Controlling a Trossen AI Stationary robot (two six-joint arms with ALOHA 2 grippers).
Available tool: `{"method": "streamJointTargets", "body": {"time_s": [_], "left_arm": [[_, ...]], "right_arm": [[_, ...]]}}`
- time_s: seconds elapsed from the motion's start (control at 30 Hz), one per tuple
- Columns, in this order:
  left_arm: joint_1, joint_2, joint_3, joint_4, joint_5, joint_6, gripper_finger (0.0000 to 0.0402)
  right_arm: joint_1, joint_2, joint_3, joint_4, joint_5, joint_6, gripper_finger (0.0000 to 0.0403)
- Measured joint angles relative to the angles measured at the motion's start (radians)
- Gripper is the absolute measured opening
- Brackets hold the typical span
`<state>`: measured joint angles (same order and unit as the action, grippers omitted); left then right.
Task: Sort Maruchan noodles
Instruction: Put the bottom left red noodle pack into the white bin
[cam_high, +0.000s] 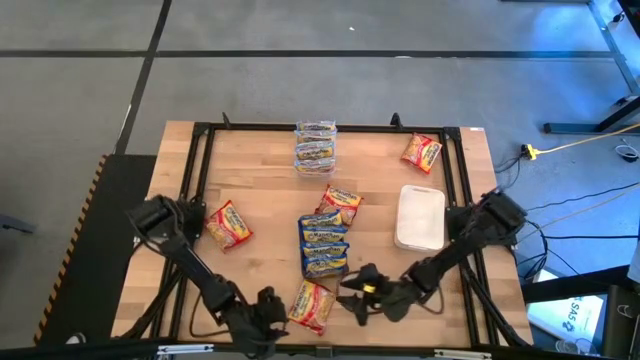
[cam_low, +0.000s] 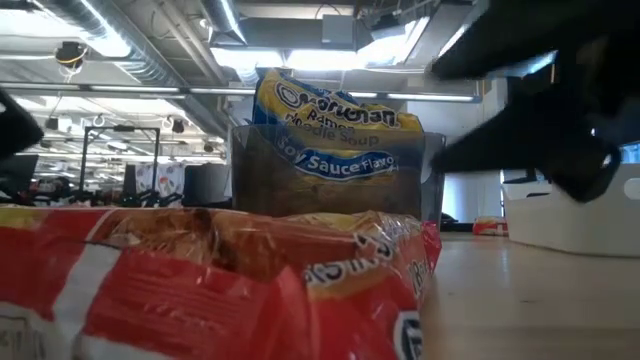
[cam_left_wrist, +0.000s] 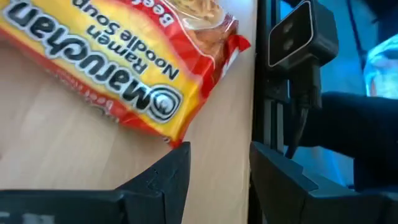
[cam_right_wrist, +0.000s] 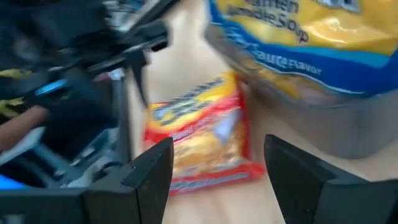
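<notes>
A red-banded Maruchan packet (cam_high: 312, 305) lies flat near the table's front edge, between my two grippers. My left gripper (cam_high: 274, 304) stands open just to its left; in the left wrist view the packet's corner (cam_left_wrist: 174, 138) lies right ahead of the open fingers (cam_left_wrist: 217, 168). My right gripper (cam_high: 352, 290) is open at the packet's right, facing it (cam_right_wrist: 199, 134). A clear tub (cam_high: 324, 246) behind holds blue-banded packets (cam_low: 325, 140). More packets lie at the left (cam_high: 228, 224), the middle (cam_high: 340, 203), the far right (cam_high: 422, 152) and stacked at the far edge (cam_high: 315, 146).
A white tray (cam_high: 420, 217) rests on the table's right side, beside my right arm. The black frame rail (cam_left_wrist: 264, 93) runs along the table's edge near my left gripper. Bare wood lies between the left packet and the tub.
</notes>
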<state>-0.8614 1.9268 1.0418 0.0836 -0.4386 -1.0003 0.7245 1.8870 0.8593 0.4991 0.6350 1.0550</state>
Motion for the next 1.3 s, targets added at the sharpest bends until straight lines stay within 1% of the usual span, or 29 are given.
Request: {"method": "streamJointTargets", "body": {"time_s": [0.07,0.17,0.33,0.5,0.63,0.7,0.8,0.87,0.93,1.0,1.07,1.13,1.23,1.3], "left_arm": [[0.002,0.024,0.002,0.013,-0.001,-0.001,0.0160],[0.010,0.055,0.001,0.012,-0.006,0.000,0.0160],[0.034,0.060,0.002,0.017,-0.009,0.009,0.0160],[0.059,0.056,0.002,0.036,-0.062,0.039,0.0160],[0.084,0.056,0.001,0.057,-0.073,0.060,0.0160],[0.094,0.056,0.002,0.060,-0.097,0.061,0.0160],[0.098,0.055,0.002,0.083,-0.105,0.066,0.0160],[0.101,0.055,0.002,0.104,-0.097,0.088,0.0160],[0.105,0.055,0.002,0.137,-0.099,0.115,0.0160],[0.105,0.054,0.002,0.169,-0.101,0.142,0.0160],[0.104,0.055,0.002,0.184,-0.100,0.146,0.0160],[0.104,0.056,0.002,0.187,-0.098,0.147,0.0160],[0.106,0.075,0.002,0.196,-0.098,0.146,0.0160],[0.108,0.090,0.002,0.200,-0.095,0.146,0.0160]], "right_arm": [[-0.017,0.023,0.037,-0.084,0.001,0.040,0.0225],[-0.040,0.064,0.078,-0.152,-0.007,0.089,0.0225],[-0.038,0.100,0.122,-0.158,-0.048,0.093,0.0225],[-0.023,0.109,0.133,-0.162,-0.198,0.109,0.0225],[0.006,0.103,0.134,-0.187,-0.371,0.142,0.0225],[0.031,0.088,0.135,-0.234,-0.445,0.180,0.0225],[0.054,0.041,0.136,-0.368,-0.500,0.239,0.0225],[0.063,0.002,0.135,-0.467,-0.473,0.269,0.0225],[0.063,-0.034,0.135,-0.550,-0.399,0.290,0.0225],[0.062,-0.057,0.135,-0.587,-0.311,0.300,0.0225],[0.061,-0.056,0.135,-0.576,-0.250,0.299,0.0225],[0.060,-0.042,0.135,-0.570,-0.243,0.300,0.0225],[0.061,0.004,0.133,-0.541,-0.286,0.306,0.0225],[0.061,0.030,0.133,-0.458,-0.291,0.309,0.0225]]}}
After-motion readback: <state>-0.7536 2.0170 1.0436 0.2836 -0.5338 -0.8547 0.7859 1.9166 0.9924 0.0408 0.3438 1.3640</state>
